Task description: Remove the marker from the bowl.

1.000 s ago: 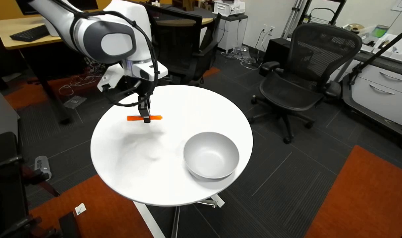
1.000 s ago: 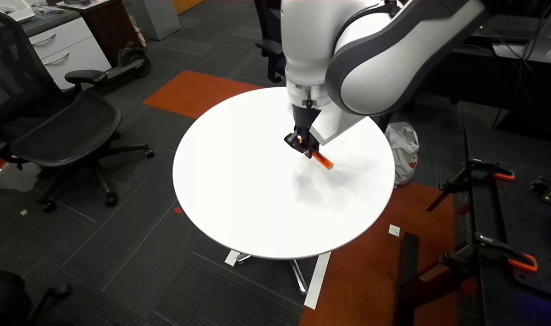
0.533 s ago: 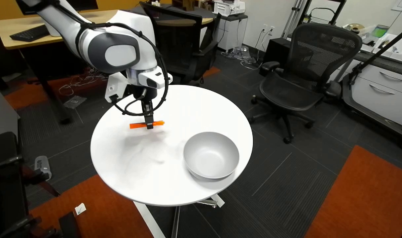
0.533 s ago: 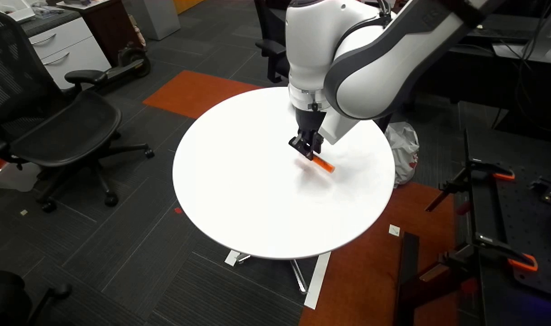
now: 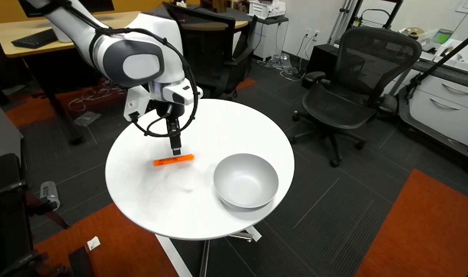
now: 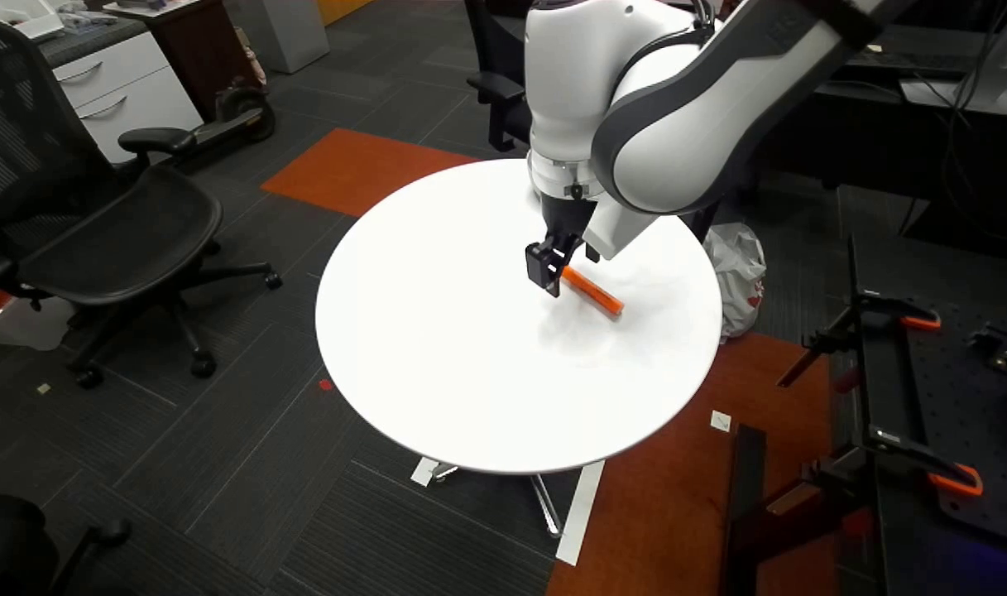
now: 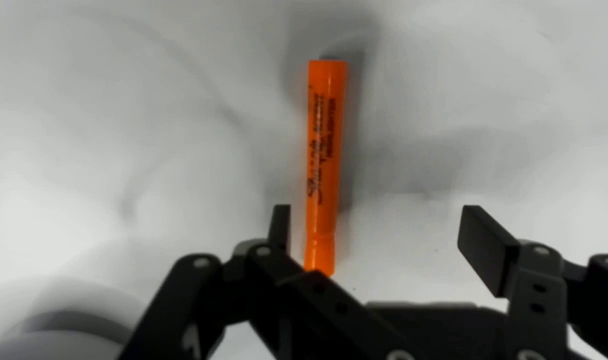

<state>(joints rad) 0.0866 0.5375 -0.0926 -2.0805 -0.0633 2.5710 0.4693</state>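
The orange marker (image 5: 174, 160) is free of the fingers, at or just over the white table top, outside the bowl. Dark lettering shows along the marker (image 7: 326, 150) in the wrist view. My gripper (image 7: 377, 225) stands open above its narrow end, the left finger close beside it and a wide gap to the right. In an exterior view the gripper (image 5: 176, 152) points down just above the marker. The grey bowl (image 5: 246, 184) rests nearer that camera; a blurred part of the bowl (image 7: 59, 345) appears at the wrist view's lower left. The arm hides it from the opposite camera.
All this is on a round white table (image 5: 226, 127). Black office chairs (image 5: 357, 77) stand around it. A dark workbench (image 6: 950, 414) with clamps lies off one side, and a plastic bag (image 6: 735, 269) sits on the floor by the table's edge.
My gripper has come down towards the table, then opened. The marker, held between the fingers before, has dropped out of them and sits lower. The bowl has stayed put.
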